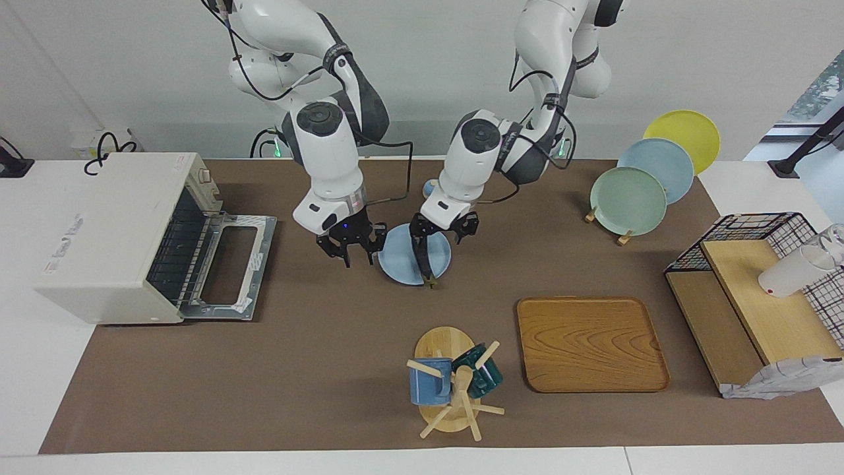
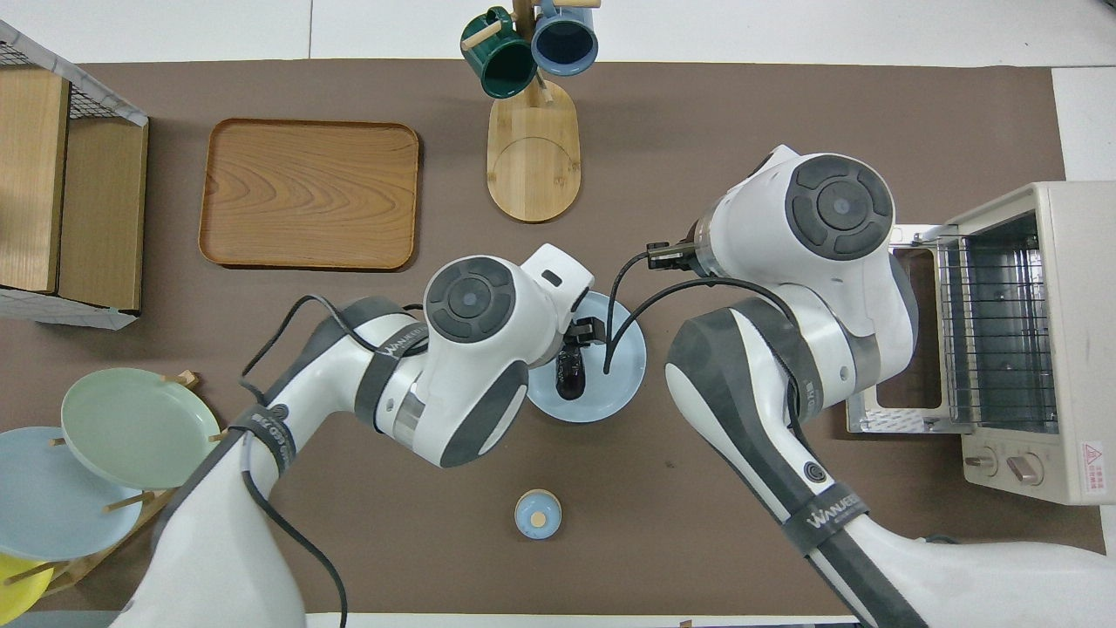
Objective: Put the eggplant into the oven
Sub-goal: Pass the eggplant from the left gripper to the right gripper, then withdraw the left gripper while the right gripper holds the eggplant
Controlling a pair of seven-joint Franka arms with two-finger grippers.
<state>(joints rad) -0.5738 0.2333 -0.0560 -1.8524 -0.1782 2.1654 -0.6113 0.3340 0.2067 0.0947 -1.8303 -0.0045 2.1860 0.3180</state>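
Note:
The dark eggplant (image 1: 422, 261) lies on a light blue plate (image 1: 397, 258) in the middle of the table, its stem tip just past the rim that is farther from the robots. It also shows in the overhead view (image 2: 571, 373). My left gripper (image 1: 442, 237) hovers open just over the eggplant; it also shows in the overhead view (image 2: 587, 335). My right gripper (image 1: 351, 251) is open and empty, well above the table beside the plate toward the oven. The off-white oven (image 1: 112, 231) stands at the right arm's end with its door (image 1: 231, 264) dropped open.
A mug tree (image 1: 452, 382) with two mugs and a wooden tray (image 1: 590, 343) stand farther from the robots. A stand with plates (image 1: 630, 198) and a wire-and-wood rack (image 1: 758, 297) are at the left arm's end. A small blue lid (image 2: 538, 515) lies nearer to the robots.

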